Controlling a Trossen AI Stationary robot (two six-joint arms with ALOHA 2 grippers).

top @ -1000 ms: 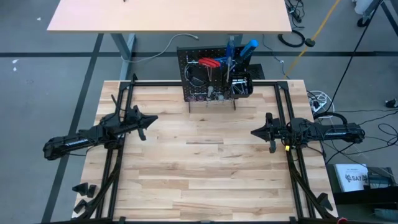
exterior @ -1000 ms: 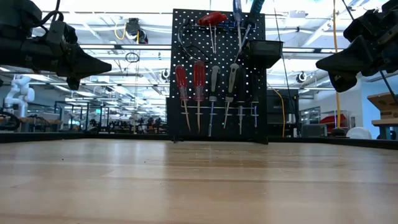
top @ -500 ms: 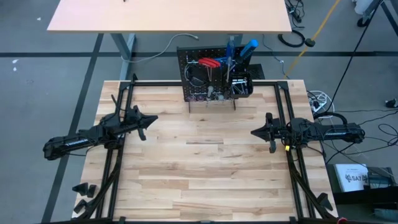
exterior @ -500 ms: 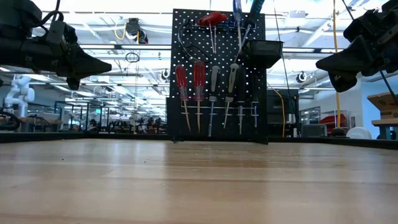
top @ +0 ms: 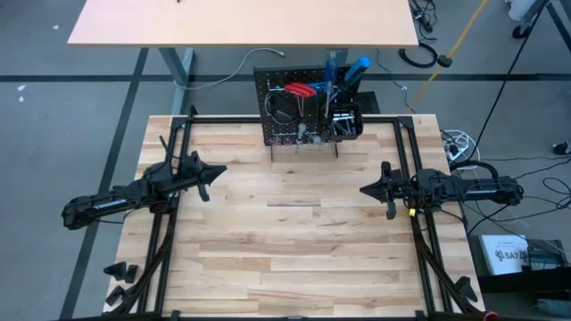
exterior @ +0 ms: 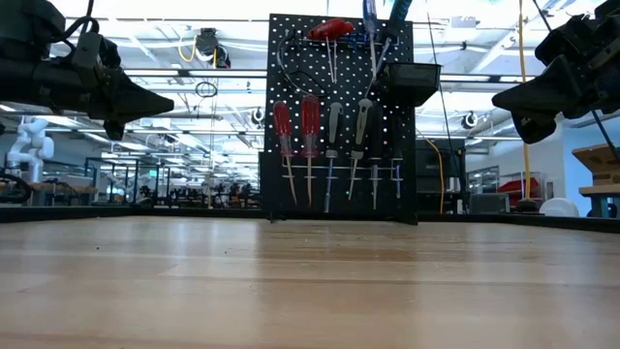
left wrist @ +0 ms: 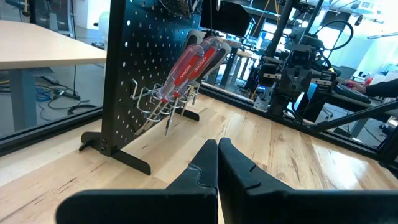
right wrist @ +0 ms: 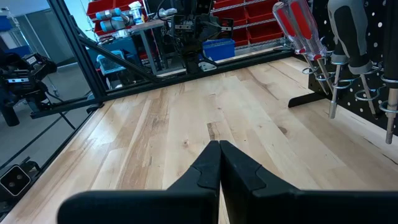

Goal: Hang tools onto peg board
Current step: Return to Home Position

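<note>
We see a pale wooden plank desk [top: 294, 241], its middle bare. At its far edge the black peg board [top: 308, 111] stands upright on thin legs that rest on the wood. A black tube frame [top: 161, 245] runs along both sides and the far edge. Small dark pieces [top: 120, 271] lie at the near left corner.

I am seeing my left claw [top: 217, 169] hovering above the left side of the worktop [top: 285, 250], its arm stretching out level and its fingertips [left wrist: 210, 152] pressing together, pointing inward. My right claw [top: 364, 189] is hanging opposite over the right side, its fingers [right wrist: 211, 155] likewise meeting without a gap, facing the left one.
</note>
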